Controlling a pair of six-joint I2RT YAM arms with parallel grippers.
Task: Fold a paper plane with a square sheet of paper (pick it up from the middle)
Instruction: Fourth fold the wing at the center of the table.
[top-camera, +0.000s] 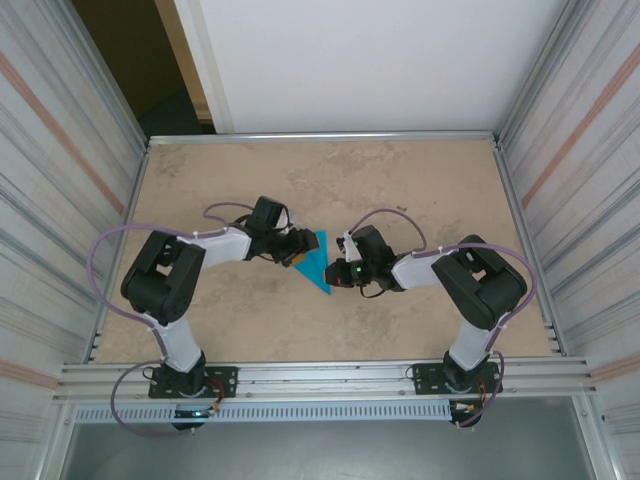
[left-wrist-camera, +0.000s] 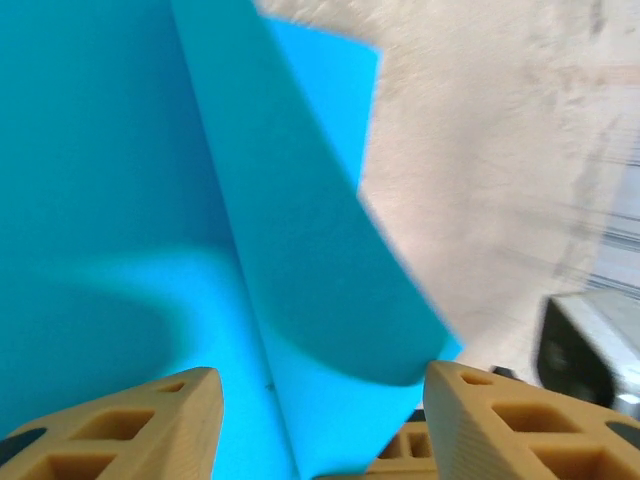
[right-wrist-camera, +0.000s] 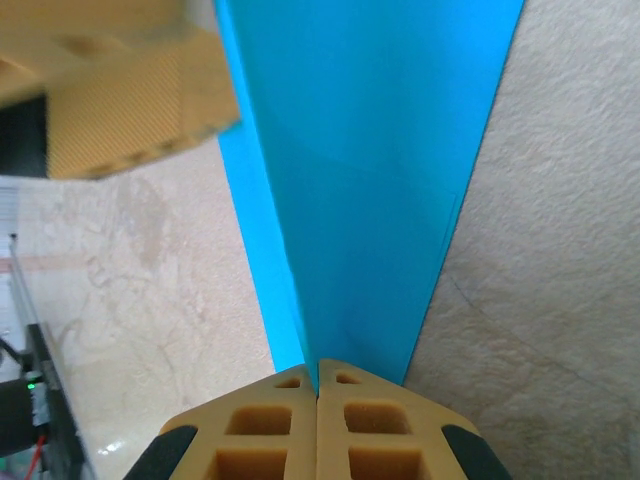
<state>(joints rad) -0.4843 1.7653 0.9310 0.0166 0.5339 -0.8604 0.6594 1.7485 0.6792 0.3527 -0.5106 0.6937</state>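
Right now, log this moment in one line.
paper: folded, pointed | left gripper: open, astride paper | right gripper: shut on paper

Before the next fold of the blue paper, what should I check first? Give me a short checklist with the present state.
1. Right jaws shut on the blue paper, at its narrow end: ok.
2. Left jaws open, one on each side of a raised flap: ok.
3. Left jaws touching the flap: cannot tell.
4. Crease straight and centred: cannot tell.
5. Flap pressed flat: not ok, it curls up.
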